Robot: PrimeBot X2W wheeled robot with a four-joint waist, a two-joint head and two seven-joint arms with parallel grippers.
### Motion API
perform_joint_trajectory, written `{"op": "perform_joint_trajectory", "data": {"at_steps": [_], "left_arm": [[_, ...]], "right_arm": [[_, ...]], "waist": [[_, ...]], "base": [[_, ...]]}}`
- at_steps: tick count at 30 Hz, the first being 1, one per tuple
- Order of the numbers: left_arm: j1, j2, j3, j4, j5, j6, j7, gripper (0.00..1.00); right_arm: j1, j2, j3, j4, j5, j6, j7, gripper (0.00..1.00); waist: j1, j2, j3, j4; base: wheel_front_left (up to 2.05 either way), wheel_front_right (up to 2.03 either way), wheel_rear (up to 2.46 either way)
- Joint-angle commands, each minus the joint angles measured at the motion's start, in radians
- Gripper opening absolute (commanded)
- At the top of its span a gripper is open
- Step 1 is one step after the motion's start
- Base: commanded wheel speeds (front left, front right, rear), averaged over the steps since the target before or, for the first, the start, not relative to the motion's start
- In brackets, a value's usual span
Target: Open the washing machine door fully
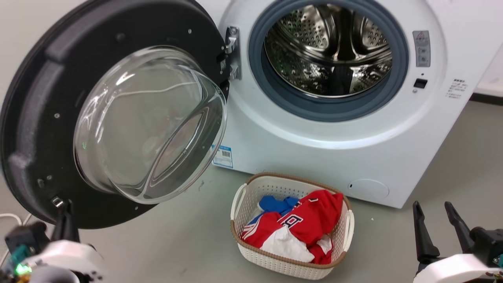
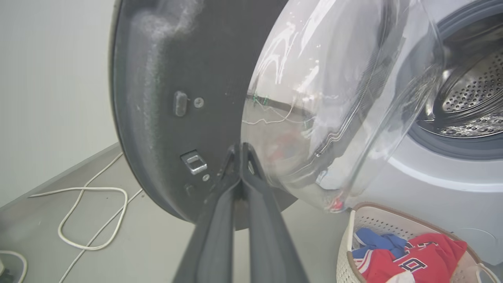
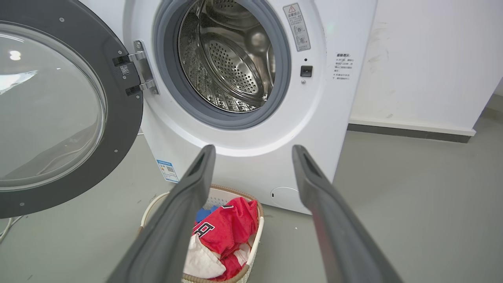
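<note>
— Labels?
— Blue barcode sticker (image 1: 223, 156) low on white washing machine (image 1: 314, 157); grey warning panel (image 1: 421, 48), print illegible.
— Position of washing machine door (image 1: 51, 118)?
— Swung out left on metal hinge (image 1: 232, 53); black, bulging clear glass bowl.
— End effectors?
— Fingers of left gripper (image 2: 240, 148) pinched together, nothing held, tips at door's inner face. Fingers of right gripper (image 3: 253, 148) spread wide, empty.

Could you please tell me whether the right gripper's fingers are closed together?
No, the right gripper is open: its two fingers stand wide apart with nothing held between them.
</note>
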Motion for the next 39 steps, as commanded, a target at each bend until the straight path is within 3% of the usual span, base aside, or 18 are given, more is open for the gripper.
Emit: {"op": "perform_joint_trajectory", "data": {"at_steps": [1, 9, 17, 18, 20, 21, 31, 39], "left_arm": [[0.049, -0.017, -0.002, -0.056, 0.006, 0.025, -0.004, 0.0], [0.224, -0.064, -0.062, -0.295, 0.039, 0.115, 0.048, 0.0], [0.215, -0.056, -0.159, -0.411, 0.112, 0.128, 0.117, 0.0], [0.206, -0.057, -0.168, -0.413, 0.115, 0.124, 0.122, 0.11], [0.173, -0.056, -0.19, -0.395, 0.123, 0.108, 0.134, 0.83], [0.166, -0.057, -0.195, -0.39, 0.126, 0.105, 0.133, 1.0], [0.13, -0.065, -0.217, -0.338, 0.135, 0.09, 0.113, 1.0], [0.123, -0.067, -0.215, -0.312, 0.115, 0.078, 0.102, 1.0]], "right_arm": [[0.009, 0.001, 0.003, 0.003, 0.005, 0.0, -0.007, 1.0], [0.032, 0.001, -0.001, 0.015, 0.013, 0.0, -0.017, 1.0], [0.025, 0.001, 0.006, 0.022, 0.004, 0.0, -0.016, 1.0], [0.021, 0.001, 0.008, 0.022, -0.001, 0.0, -0.014, 1.0], [0.014, 0.001, 0.021, 0.017, -0.014, 0.0, -0.007, 1.0], [0.012, 0.001, 0.02, 0.015, -0.018, 0.0, -0.003, 1.0], [0.006, 0.001, 0.049, 0.002, -0.046, 0.0, 0.014, 1.0], [-0.001, 0.001, 0.067, 0.009, -0.051, 0.0, 0.017, 1.0]], "waist": [[0.0, 0.0, -0.017, -0.007], [0.0, 0.0, -0.052, -0.032], [0.0, 0.0, -0.065, -0.091], [0.0, 0.0, -0.066, -0.102], [0.0, 0.0, -0.067, -0.155], [0.0, 0.0, -0.067, -0.168], [0.0, 0.0, -0.061, -0.279], [0.0, 0.0, -0.054, -0.31]], "base": [[0.0, 0.0, 0.0], [0.0, 0.0, 0.0], [0.0, 0.0, 0.0], [0.0, 0.0, 0.0], [0.0, 0.0, 0.0], [0.0, 0.0, 0.0], [0.0, 0.0, 0.0], [0.0, 0.0, 0.0]]}}
